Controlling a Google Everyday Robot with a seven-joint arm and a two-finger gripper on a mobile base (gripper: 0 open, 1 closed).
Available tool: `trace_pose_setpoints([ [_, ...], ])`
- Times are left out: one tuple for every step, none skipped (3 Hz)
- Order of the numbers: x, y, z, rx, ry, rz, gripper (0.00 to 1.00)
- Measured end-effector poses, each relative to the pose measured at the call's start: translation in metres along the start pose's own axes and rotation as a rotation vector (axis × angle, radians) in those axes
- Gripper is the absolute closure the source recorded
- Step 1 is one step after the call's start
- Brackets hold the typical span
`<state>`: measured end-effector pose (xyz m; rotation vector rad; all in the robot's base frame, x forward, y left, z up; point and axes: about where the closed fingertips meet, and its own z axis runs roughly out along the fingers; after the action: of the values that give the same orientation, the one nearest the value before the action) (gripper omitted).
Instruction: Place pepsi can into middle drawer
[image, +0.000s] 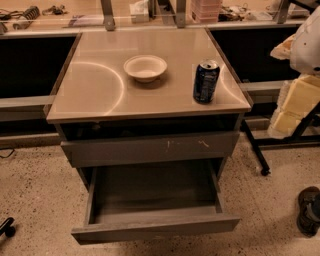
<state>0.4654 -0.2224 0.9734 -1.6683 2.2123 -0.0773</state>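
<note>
The pepsi can, dark blue with a silver top, stands upright near the right front corner of the tan cabinet top. The middle drawer is pulled open below it, with a plain grey front and a dark inside that holds nothing I can see. Above it is a closed grey drawer front with pale scratch marks. My gripper is in view. Its white and cream parts show at the right edge, to the right of the can and apart from it.
A shallow cream bowl sits on the cabinet top left of the can. Dark counters flank the cabinet on both sides. A black stand leg with a caster and a dark shoe-like object are on the speckled floor at right.
</note>
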Motion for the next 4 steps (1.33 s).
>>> trace_pose_setpoints([
  [-0.005,-0.041,0.021,0.02,-0.066,0.012,0.0],
  [-0.015,-0.086,0.041,0.055,-0.142,0.021,0.0],
  [-0.03,-0.123,0.06,0.085,-0.236,0.047,0.0],
  [-0.05,-0.149,0.082,0.08,-0.321,0.074,0.0],
])
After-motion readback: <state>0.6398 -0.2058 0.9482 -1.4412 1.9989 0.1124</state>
